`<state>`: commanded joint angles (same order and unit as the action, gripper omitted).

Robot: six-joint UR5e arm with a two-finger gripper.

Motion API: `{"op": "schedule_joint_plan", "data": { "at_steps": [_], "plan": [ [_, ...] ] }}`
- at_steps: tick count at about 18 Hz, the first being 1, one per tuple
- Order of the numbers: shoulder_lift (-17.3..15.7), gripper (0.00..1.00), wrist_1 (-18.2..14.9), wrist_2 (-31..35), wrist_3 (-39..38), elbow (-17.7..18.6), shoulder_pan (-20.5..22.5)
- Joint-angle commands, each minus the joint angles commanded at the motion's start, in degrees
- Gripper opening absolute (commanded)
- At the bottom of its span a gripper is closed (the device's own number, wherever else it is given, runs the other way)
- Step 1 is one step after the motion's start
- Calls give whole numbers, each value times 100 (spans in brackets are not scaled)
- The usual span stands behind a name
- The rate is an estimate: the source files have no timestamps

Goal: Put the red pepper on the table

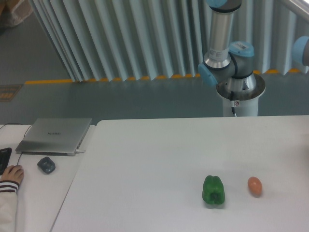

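My pincer is out of view past the right edge, so I cannot tell whether it is spread, pressed together or pinching anything. The red pepper is nowhere in sight either (possibly off-frame with my pincer, but that is a guess). To do this step well, I should aim for bare counter (145, 159), toward nine o'clock of the green pepper (213, 190) and well apart from the egg (254, 185), lowering until the pepper rests before letting go. Of my arm, only the base column (223, 43), a slanting grey link at the top right and a blue joint (301, 48) at the three o'clock edge show.
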<state>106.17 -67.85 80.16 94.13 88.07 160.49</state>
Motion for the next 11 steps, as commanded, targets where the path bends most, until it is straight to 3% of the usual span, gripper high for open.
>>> {"op": "schedule_joint_plan", "data": {
  "at_steps": [9, 11],
  "plan": [
    [9, 100, 26, -122, -70, 43, 167],
    [96, 100, 35, -184, -506, 0, 219]
  ]
}}
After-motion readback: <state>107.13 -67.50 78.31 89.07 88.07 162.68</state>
